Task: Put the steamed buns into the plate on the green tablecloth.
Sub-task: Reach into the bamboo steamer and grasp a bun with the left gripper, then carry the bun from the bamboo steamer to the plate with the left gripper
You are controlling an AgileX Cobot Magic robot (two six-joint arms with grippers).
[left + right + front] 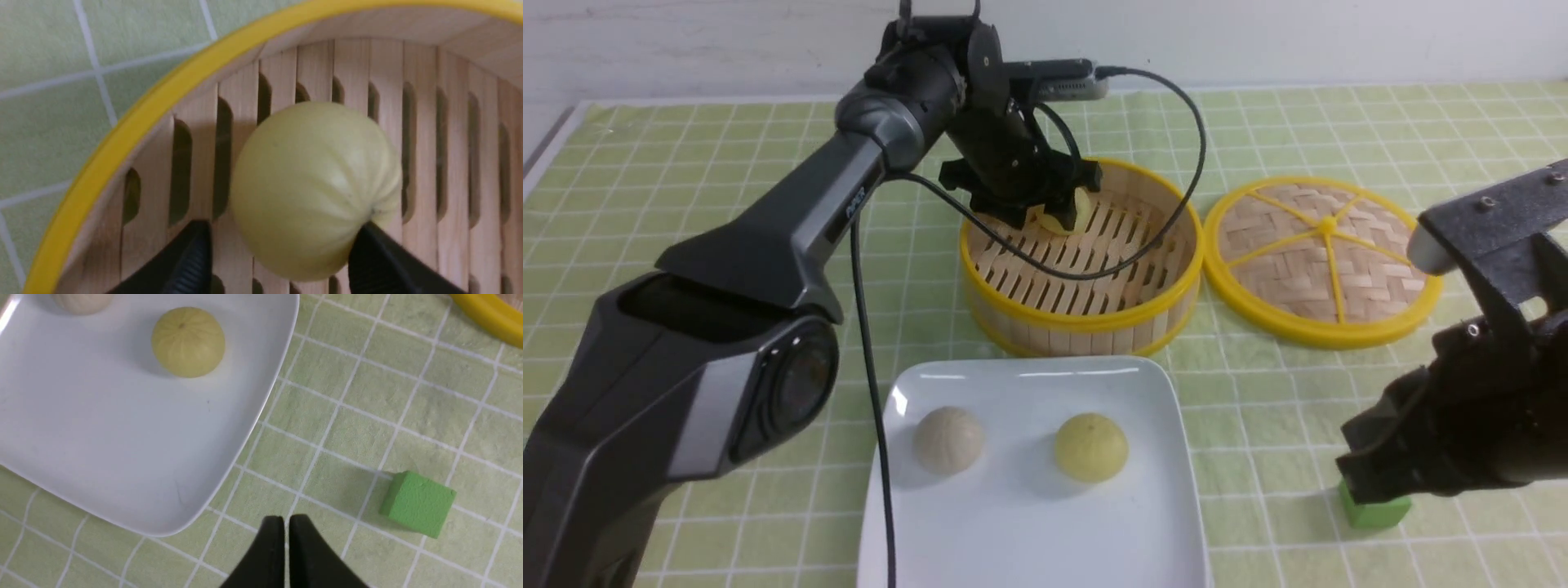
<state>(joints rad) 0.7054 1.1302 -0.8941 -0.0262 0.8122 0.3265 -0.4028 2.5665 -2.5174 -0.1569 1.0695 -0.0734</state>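
An off-white bun and a pale yellow bun lie in the white square plate on the green tablecloth. The third bun, pale yellow, sits in the bamboo steamer basket. My left gripper is down in the basket, open, its fingers on either side of this bun. One finger dents the bun; the other finger stands a little off it. My right gripper is shut and empty, high over the cloth right of the plate.
The woven bamboo lid lies flat to the right of the basket. A small green cube sits on the cloth under my right gripper, also seen in the right wrist view. The left arm's cable hangs over the plate's left side.
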